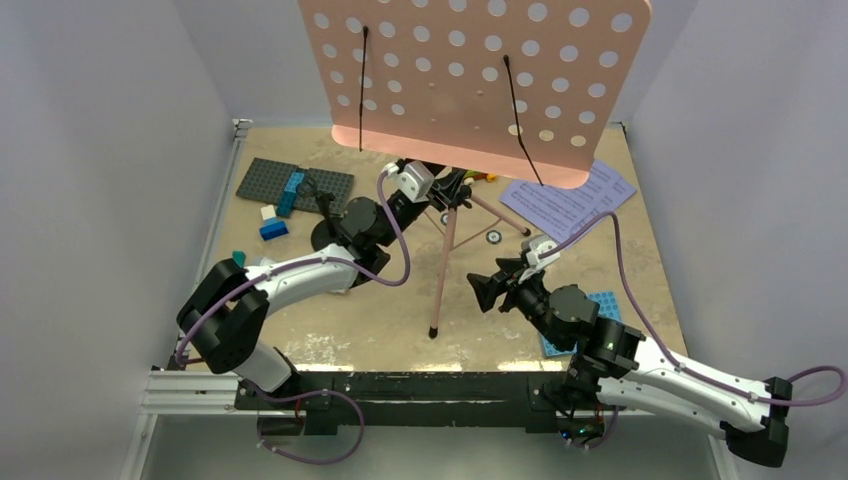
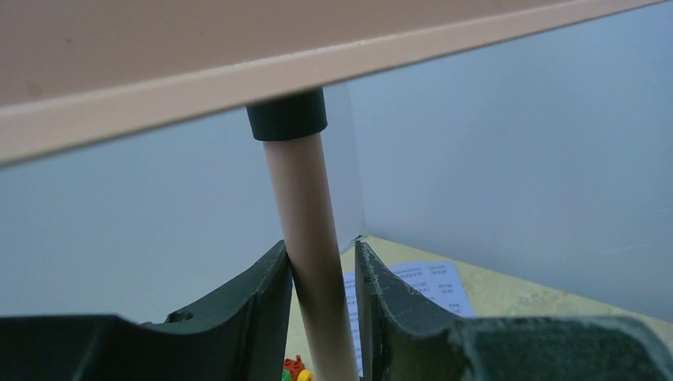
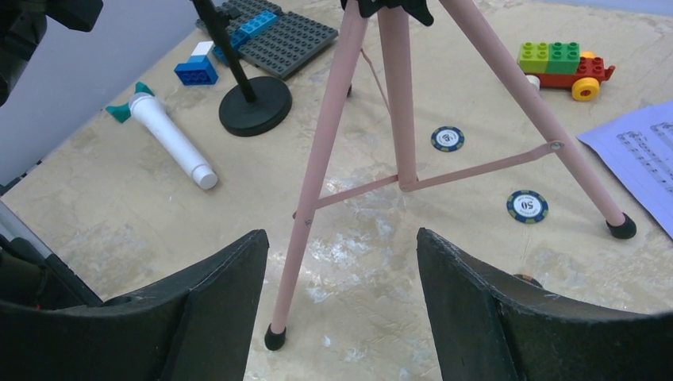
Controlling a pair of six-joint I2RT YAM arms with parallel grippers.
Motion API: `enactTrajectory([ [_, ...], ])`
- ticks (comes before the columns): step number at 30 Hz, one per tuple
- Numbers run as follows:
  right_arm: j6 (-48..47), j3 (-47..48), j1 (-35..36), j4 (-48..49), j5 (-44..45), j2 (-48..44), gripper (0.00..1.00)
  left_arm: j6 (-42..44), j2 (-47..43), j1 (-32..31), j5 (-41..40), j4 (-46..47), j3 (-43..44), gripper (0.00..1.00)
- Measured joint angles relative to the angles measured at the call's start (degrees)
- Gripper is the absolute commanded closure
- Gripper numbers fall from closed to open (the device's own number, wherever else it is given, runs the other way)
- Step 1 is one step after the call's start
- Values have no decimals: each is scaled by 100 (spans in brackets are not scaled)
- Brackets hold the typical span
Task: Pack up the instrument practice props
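Observation:
The pink music stand (image 1: 470, 70) stands upright mid-table, its hole-dotted desk high up and its tripod legs (image 3: 317, 182) spread. My left gripper (image 1: 447, 190) is part open around its pole (image 2: 305, 238) just under the desk; the left finger presses the pole and the right finger sits close alongside. My right gripper (image 1: 483, 290) is open and empty, to the right of the near leg (image 3: 340, 233). The lavender sheet-music pages (image 1: 568, 198) lie at the back right. The grey-white microphone (image 3: 169, 133) lies beside the black round-based mic stand (image 3: 254, 107) on the left.
A grey studded plate (image 1: 295, 185) and blue bricks (image 1: 273, 228) lie at the back left. A blue plate (image 1: 605, 305) lies under my right arm. Three poker chips (image 3: 527, 205) and a brick toy car (image 3: 563, 62) lie near the tripod. Walls enclose three sides.

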Motion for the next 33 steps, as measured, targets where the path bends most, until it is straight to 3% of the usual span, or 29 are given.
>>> enactTrajectory([
  [6,90,-114,0,-96,-7,-96,27,505,50,-83,-136,79,0,70],
  [13,153,-122,0,-120,-11,-175,28,680,79,-144,-168,160,2,55],
  [22,201,-166,0,-155,-11,-216,27,955,79,-284,-306,319,57,51],
  [33,289,-258,0,-166,-35,-212,27,1021,76,-306,-439,256,232,68],
])
